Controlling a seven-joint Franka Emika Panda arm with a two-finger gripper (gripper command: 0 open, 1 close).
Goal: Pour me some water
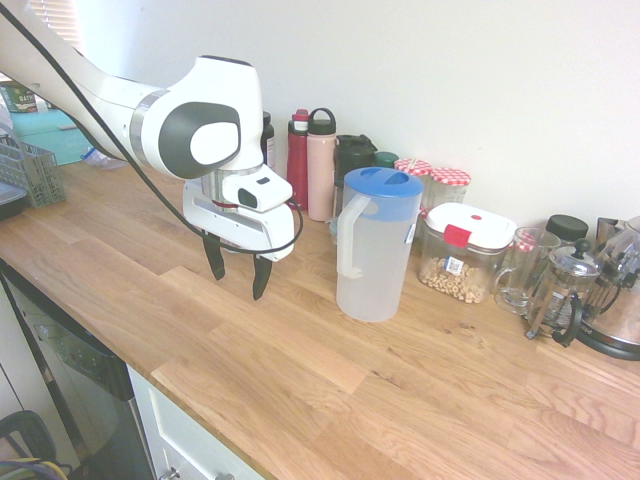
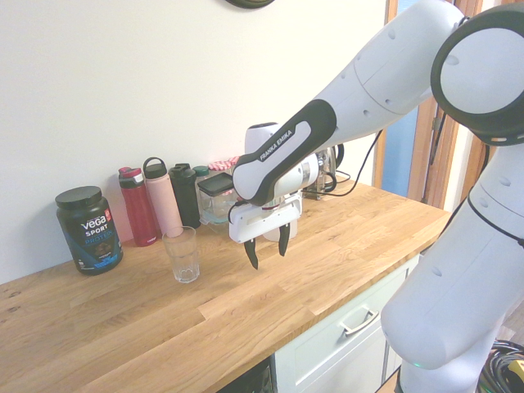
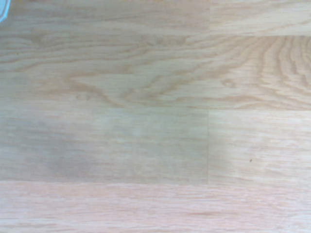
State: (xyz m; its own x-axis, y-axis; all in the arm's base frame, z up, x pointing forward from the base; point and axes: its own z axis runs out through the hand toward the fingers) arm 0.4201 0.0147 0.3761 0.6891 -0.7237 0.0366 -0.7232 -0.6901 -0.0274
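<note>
Fingers (image 1: 262, 280) of the hand (image 1: 239, 286) stand apart, pointing down above the wooden table (image 1: 330, 400). In the first exterior view, the tall frosted jug (image 1: 375, 260) with a blue lid (image 1: 384, 184) and a side handle (image 1: 347, 240) stands upright on the table, just right of the hand. The water is inside that jug, but its level is too faint to tell. Right of the jug, in the same view, come a clear container (image 1: 462, 270) of ring-shaped cereal with a white and red lid, a glass mug (image 1: 524, 272), a small French press (image 1: 566, 288) and, near the picture's edge, a glass kettle (image 1: 618, 295). Near the wall, behind the jug, stand jars with red checkered lids (image 1: 449, 177), a pink bottle (image 1: 321, 172) and a red bottle (image 1: 297, 165). In the second exterior view, an upright drinking glass (image 2: 182, 258) stands left of the hand, with a black protein tub (image 2: 88, 233) farther left. The wrist view shows wood grain and a small pale edge (image 3: 4, 8) in one corner, too cropped to identify.
</note>
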